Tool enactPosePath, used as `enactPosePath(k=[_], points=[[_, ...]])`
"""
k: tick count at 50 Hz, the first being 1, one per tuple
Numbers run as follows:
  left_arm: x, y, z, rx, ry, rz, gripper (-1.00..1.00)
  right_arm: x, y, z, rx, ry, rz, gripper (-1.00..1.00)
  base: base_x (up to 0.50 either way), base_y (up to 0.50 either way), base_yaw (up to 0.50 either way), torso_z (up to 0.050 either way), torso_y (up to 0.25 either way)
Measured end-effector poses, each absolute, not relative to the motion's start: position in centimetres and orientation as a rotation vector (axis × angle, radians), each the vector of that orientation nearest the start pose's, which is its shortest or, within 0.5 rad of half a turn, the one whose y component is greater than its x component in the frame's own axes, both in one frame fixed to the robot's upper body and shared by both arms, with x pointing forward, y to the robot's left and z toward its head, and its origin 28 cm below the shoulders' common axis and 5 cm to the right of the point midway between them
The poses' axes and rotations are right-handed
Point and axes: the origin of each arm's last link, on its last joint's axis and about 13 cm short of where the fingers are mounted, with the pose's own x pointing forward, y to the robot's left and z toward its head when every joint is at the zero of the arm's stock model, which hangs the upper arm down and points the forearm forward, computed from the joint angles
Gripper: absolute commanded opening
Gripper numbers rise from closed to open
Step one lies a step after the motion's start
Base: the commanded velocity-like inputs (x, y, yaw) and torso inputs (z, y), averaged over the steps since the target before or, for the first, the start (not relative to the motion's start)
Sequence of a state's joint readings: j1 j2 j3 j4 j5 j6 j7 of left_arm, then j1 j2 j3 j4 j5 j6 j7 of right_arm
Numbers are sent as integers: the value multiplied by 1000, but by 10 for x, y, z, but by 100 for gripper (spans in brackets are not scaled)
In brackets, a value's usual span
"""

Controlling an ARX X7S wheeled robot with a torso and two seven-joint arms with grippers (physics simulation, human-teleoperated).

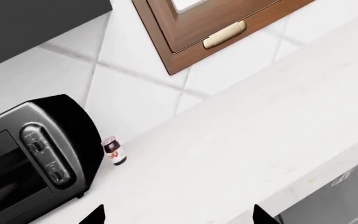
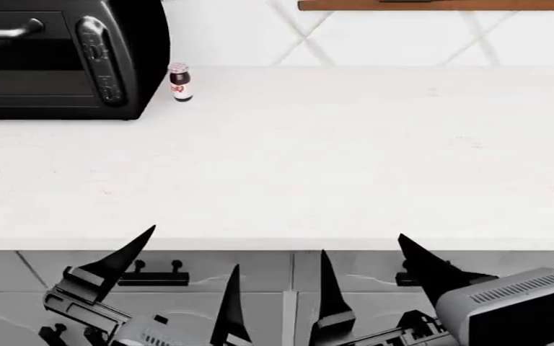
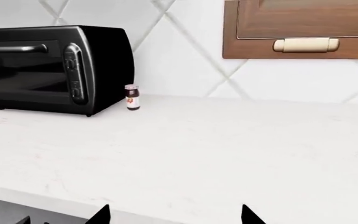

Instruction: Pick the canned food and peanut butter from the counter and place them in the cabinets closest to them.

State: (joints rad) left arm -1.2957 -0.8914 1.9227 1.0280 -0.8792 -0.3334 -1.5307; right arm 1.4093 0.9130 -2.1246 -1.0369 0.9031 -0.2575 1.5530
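Nearest me, my left gripper hangs below the counter front edge, prongs spread, nothing between them. My right gripper sits beside it, also spread and empty. Both are cut off at the bottom of the head view; in the wrist views only the black fingertips poke in.

Behind the grippers, under the counter edge, grey drawers with a dark handle; the second handle is mostly hidden by my right arm.

The counter runs wide and white with faint beige specks.

At the back of the counter stands a black toaster oven, cropped at the left and top in the head view. Two knobs on its right panel; markings too small to read. Just beside its right side stands a small dark bottle with a red-white label; print not legible.

Above the counter's back, on the tiled wall, a brown cabinet with a pale handle, cut off at the top.

Canned food and peanut butter: not in any view.
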Motion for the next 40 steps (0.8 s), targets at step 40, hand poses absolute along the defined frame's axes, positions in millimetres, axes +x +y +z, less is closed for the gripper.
enactPosePath(k=[40], points=[[119, 203, 185, 330, -92, -168, 100, 104, -77, 193, 25, -11, 256, 100, -14, -500, 0, 0, 0]])
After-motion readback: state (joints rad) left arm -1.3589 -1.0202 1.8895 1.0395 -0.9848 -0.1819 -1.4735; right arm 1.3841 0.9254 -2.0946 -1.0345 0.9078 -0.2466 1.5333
